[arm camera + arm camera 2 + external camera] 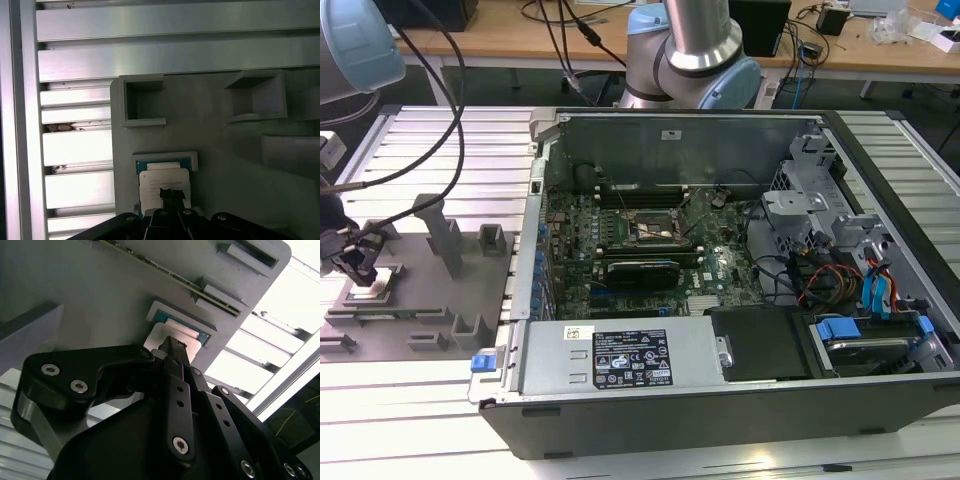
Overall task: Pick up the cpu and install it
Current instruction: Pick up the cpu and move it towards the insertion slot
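We note claw [173, 194] tips together over flat square pale cpu [161, 181], in grey plastic fixture [215, 150] recess on ribbed aluminium worktop [75, 147]

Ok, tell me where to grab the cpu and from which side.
Probably by two opposite edges, straight from above: the cpu lies flat in a shallow framed pocket on the grey plate, so a sideways approach looks blocked.

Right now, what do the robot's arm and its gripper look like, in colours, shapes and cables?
The arm is made of silvery metal tubes with rounded light-blue joint covers. Thin black cables hang along it toward the wrist. The gripper is matt black, built of flat angular link pieces fastened with small silver screws.
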Robot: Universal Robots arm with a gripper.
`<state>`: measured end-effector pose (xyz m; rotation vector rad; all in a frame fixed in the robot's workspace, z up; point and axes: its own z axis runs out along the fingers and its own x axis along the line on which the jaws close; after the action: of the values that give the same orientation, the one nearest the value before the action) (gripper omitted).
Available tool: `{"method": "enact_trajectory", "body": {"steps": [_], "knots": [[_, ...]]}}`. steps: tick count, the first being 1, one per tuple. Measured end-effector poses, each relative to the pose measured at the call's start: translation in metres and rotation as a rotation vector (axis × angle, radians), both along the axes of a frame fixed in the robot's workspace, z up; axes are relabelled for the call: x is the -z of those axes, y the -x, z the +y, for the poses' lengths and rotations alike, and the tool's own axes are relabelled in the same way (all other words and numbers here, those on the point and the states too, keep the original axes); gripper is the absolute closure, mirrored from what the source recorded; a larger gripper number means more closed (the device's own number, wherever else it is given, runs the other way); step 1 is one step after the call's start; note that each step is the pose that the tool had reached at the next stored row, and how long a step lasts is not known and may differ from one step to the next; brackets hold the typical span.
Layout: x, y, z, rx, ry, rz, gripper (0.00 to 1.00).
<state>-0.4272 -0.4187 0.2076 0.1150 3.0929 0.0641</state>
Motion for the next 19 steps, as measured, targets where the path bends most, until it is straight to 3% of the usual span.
{"method": "enact_trajectory", "body": {"steps": [3,5,6,9,10,11,19], "knots": [[0.0000,0.0000,0.0000,0.000,0.0000,0.0000,0.83],[0.0000,0.0000,0.0001,0.000,0.0000,0.0000,0.70],[0.0000,0.0000,0.0001,0.000,0.0000,0.0000,0.58],[0.0000,0.0000,0.0001,0.000,0.0000,0.0000,0.40],[0.0000,0.0000,0.0001,0.000,0.0000,0.0000,0.40],[0.0001,0.0000,0.0001,0.000,0.0000,0.0001,0.34],[0.0143,0.0000,0.0020,0.000,-0.0001,0.0000,0.34]]}}
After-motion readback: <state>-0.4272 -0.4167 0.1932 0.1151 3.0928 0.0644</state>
